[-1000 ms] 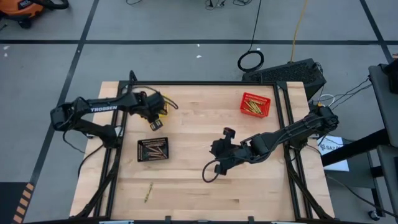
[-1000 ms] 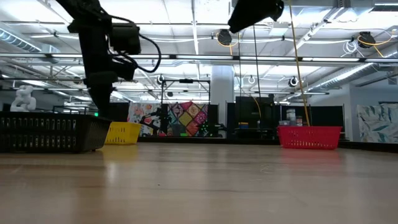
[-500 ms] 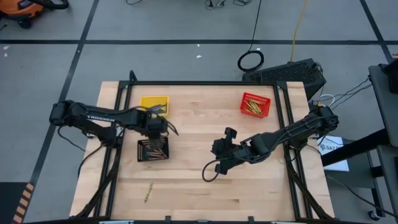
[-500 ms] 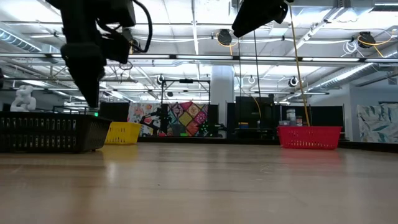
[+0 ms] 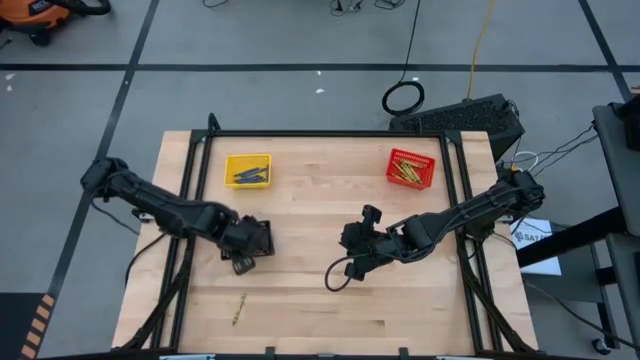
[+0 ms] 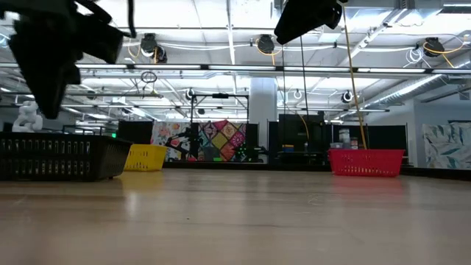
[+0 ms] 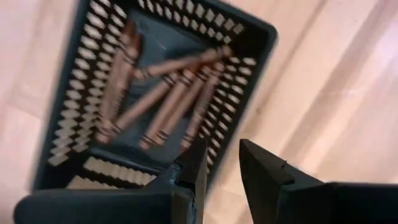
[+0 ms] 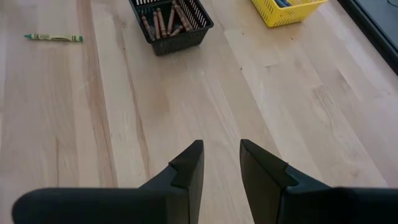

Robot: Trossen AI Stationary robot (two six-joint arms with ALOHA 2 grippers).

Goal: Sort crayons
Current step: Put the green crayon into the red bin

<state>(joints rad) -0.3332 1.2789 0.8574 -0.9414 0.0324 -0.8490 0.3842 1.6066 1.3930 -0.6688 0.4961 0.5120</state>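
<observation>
Black basket (image 7: 81,124): rectangular plastic mesh, brown crayons (image 7: 161,102) inside.
Left gripper (image 7: 221,163): narrowly parted, empty.
Right gripper (image 8: 221,163): narrowly parted, empty.

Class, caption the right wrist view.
Empty right tool faces a lone crayon, black basket, yellow basket.

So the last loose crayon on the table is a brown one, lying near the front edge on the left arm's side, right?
Not quite: the loose crayon is green, not brown, as the right wrist view shows. The brown crayons already lie in the black basket. The rest holds: in the high view it lies alone on the table near the front edge, on the left arm's side.
</observation>
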